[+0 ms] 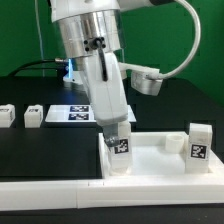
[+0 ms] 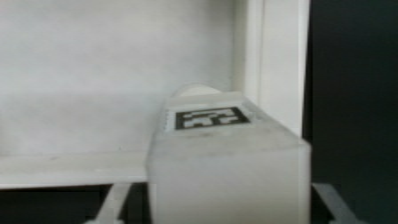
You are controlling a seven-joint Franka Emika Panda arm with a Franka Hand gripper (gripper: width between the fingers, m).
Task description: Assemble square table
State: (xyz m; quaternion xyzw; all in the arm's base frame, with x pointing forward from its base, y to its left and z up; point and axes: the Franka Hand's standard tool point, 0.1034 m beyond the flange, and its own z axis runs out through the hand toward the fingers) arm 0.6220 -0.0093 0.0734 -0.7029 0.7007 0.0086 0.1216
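Observation:
The square table top (image 1: 155, 160) is a white rimmed tray lying at the front, toward the exterior view's right. My gripper (image 1: 117, 128) is shut on a white tagged leg block (image 1: 121, 148) and holds it upright at the tray's corner on the exterior view's left. I cannot tell whether the leg touches the tray. A second leg (image 1: 199, 146) stands upright at the tray's corner on the exterior view's right. In the wrist view the held leg (image 2: 222, 165) fills the middle between my fingers (image 2: 118, 204), over the tray's floor (image 2: 89, 100) and beside its rim (image 2: 270, 50).
Two more small leg blocks (image 1: 33, 115) (image 1: 5, 113) lie on the black table at the exterior view's left. The marker board (image 1: 70, 113) lies behind the arm. A long white bar fence (image 1: 50, 195) runs along the front edge. A cable trails behind.

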